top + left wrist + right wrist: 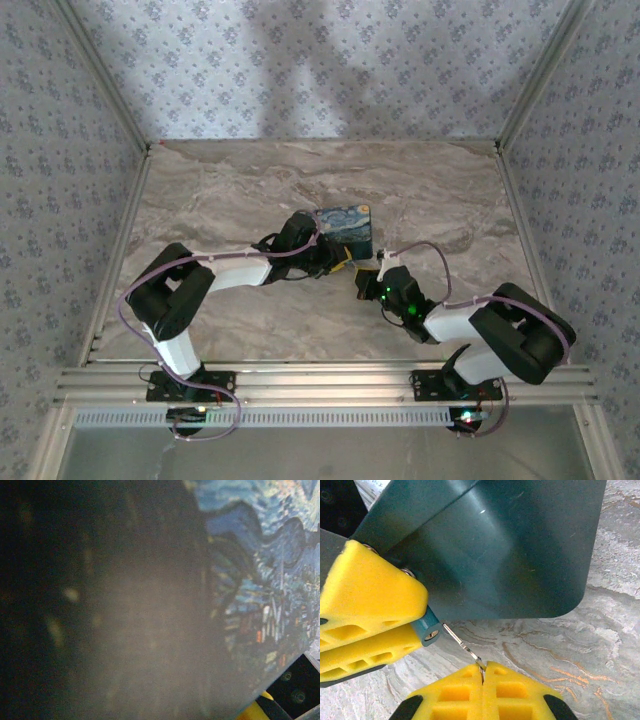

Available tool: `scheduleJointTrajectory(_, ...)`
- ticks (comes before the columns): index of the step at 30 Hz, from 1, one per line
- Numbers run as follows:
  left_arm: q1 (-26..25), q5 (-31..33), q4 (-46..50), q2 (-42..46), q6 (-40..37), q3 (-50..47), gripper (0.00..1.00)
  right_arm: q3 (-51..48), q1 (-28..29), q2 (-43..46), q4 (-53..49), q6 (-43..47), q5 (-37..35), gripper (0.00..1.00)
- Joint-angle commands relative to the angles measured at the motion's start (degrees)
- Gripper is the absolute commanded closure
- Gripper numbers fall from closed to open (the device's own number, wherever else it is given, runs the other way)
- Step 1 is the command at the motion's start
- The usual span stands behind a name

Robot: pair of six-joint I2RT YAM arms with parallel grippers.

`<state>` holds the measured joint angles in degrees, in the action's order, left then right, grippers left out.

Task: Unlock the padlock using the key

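Note:
The small teal padlock (427, 628) is pinched between the yellow fingers (370, 587) of my left gripper (421, 621), its keyhole end facing out. My right gripper (482, 669) is shut on the key (462, 645). The thin metal blade slants up-left, and its tip rests at the padlock's edge just right of the keyhole, not inside it. In the top view the left gripper (337, 262) and right gripper (364, 281) meet just in front of the painted blue box (346, 228).
The box's dark teal front side stands close behind the padlock and key. Its night-sky print (260, 575) is pressed up close in the blurred left wrist view. Marble tabletop (230, 190) stretches to patterned walls on three sides.

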<state>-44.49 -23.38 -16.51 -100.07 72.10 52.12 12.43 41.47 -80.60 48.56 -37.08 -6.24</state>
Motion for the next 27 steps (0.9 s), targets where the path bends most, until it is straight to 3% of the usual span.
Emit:
scheduleJointTrajectory(1,-0.5,-1.2,-1.4,0.8,0.2,0.1,0.86,1.3,-0.4,-0.4,1.7,0.4,0.1,1.00)
scheduleJointTrajectory(27,-0.3,-0.3,-1.3,0.8,0.3,0.2,0.86,-3.1,1.2,2.4,1.0,-0.6,-1.2,1.00)
